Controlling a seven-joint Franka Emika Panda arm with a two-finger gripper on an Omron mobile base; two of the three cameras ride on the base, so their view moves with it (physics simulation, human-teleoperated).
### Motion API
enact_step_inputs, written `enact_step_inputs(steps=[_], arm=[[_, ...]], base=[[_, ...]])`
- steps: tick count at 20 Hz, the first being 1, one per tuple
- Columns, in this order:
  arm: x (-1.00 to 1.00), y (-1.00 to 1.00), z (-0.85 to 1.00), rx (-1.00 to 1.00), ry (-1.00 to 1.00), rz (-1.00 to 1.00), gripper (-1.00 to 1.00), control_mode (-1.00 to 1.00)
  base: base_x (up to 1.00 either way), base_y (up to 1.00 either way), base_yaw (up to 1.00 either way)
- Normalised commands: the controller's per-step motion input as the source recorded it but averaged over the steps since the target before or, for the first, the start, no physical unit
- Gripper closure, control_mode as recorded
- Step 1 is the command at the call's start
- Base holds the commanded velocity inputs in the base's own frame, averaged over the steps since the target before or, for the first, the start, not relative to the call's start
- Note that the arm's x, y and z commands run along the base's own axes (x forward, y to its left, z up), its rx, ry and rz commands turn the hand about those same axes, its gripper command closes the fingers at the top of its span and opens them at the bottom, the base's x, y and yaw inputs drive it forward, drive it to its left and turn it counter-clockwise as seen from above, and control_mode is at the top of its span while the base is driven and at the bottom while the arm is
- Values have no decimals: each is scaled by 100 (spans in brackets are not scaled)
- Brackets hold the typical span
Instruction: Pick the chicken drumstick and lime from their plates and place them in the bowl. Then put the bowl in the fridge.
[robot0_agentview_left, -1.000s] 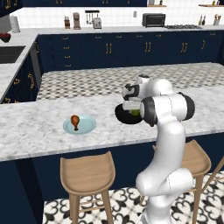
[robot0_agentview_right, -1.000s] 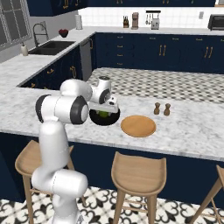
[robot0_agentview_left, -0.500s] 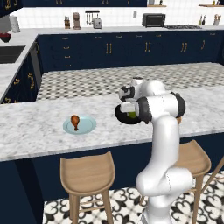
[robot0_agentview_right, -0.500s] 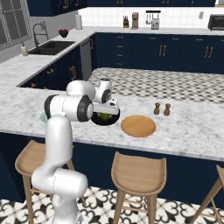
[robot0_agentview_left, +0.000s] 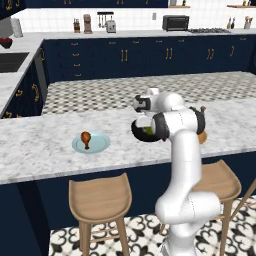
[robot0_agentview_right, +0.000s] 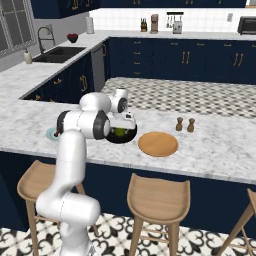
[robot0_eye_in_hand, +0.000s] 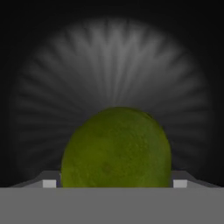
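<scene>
The fingers (robot0_eye_in_hand: 114, 183) stand wide open around the lime (robot0_eye_in_hand: 116, 148), low inside the black bowl (robot0_agentview_right: 121, 135), apparently about to grasp it; the drumstick (robot0_agentview_left: 86, 138) waits on its blue plate (robot0_agentview_left: 100, 145).

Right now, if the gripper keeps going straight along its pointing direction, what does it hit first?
The lime, sitting right between the fingertips of the gripper in the hand view. Behind it is the black bowl floor. Whether the pads touch the lime is unclear.

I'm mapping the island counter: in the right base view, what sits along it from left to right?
Light-blue plate → black bowl holding the lime → tan wooden plate → two small shakers.
</scene>
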Motion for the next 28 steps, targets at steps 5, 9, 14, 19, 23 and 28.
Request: enact_step_inputs(steps=[5, 9, 14, 19, 23, 28], arm=[[-4, 19, 11, -1, 1, 6, -100, -100], [-25, 26, 33, -3, 0, 5, -100, -100], [-67, 42, 45, 0, -6, 4, -100, -100], [-94, 88, 18, 0, -10, 0, -100, -100], [-69, 100, 1, -2, -10, 0, -100, -100], [-55, 100, 0, 0, -21, -4, -100, -100]], base=[[0, 0, 0], [0, 0, 0], [0, 0, 0], [0, 0, 0], [0, 0, 0], [0, 0, 0]])
